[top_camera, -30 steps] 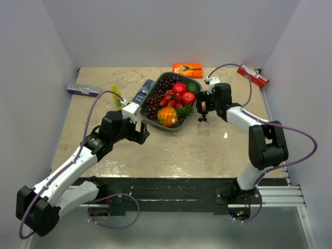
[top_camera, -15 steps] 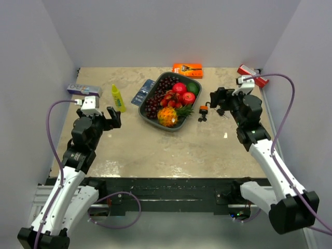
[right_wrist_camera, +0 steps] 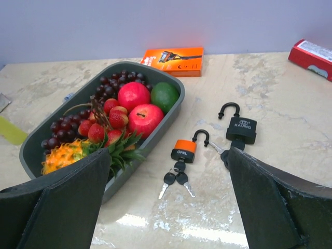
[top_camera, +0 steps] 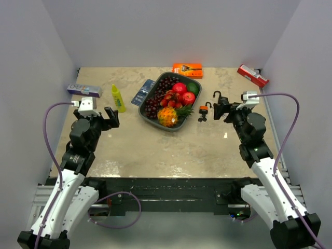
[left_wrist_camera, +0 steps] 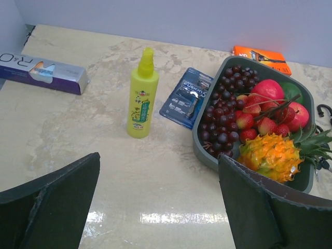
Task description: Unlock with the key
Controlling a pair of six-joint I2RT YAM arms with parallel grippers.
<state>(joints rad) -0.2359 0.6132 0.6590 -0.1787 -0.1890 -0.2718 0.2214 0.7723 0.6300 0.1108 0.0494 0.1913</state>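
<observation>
Moved: right arm [top_camera: 249, 127] drawn back from orange padlock [right_wrist_camera: 183, 150].
Jaws: both wide, empty.
Key [right_wrist_camera: 169, 178]: small, stiff, slippery; best gripped by its head.

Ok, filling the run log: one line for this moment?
left gripper open, empty | right gripper open, empty | orange padlock shackle open, keys attached | black padlock shackle open

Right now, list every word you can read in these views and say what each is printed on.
"OPEL": on the orange padlock.
"KAIJING", middle letters uncertain: on the black padlock.
"R.O", cut off at the picture's edge: on the purple box.
Too small or blurred to read: the print on the orange box, red box, blue pack and yellow bottle.
</observation>
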